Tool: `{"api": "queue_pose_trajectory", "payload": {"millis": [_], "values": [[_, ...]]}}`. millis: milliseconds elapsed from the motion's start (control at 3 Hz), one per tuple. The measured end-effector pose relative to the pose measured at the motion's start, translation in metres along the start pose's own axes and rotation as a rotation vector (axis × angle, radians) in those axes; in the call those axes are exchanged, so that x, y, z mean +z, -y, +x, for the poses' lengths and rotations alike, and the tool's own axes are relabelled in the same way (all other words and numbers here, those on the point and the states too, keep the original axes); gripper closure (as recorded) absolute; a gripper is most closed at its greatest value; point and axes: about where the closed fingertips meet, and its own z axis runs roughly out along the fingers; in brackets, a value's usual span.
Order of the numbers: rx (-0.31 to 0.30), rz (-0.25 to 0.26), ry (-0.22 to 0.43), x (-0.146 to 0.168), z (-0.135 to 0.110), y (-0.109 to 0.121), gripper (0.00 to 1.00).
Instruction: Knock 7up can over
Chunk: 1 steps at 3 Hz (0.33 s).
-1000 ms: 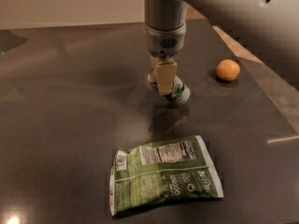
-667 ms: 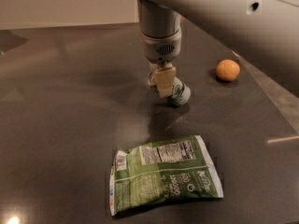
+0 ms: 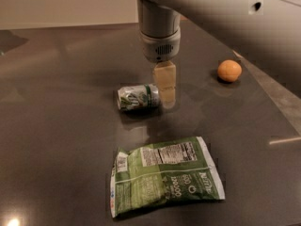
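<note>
The 7up can (image 3: 138, 97) lies on its side on the dark grey table (image 3: 56, 126), its silver top pointing left. My gripper (image 3: 165, 91) hangs straight down from the grey wrist just to the right of the can, its cream fingers (image 3: 165, 81) beside the can's right end. Nothing is held in it.
A flat green snack bag (image 3: 164, 181) lies on the table in front of the can. An orange fruit (image 3: 229, 71) sits at the back right. The table's right edge (image 3: 277, 98) runs diagonally past the fruit. My pale arm fills the upper right.
The can, mostly hidden behind the fingers before, now lies on its side to the left of the gripper. The gripper has shifted slightly.
</note>
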Motion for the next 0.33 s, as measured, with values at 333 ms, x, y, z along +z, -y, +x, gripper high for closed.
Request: {"api": "queue_pose_trajectory", "payload": {"millis": [333], "values": [[0.000, 0.000, 0.000, 0.0000, 0.0000, 0.0000, 0.00]]}}
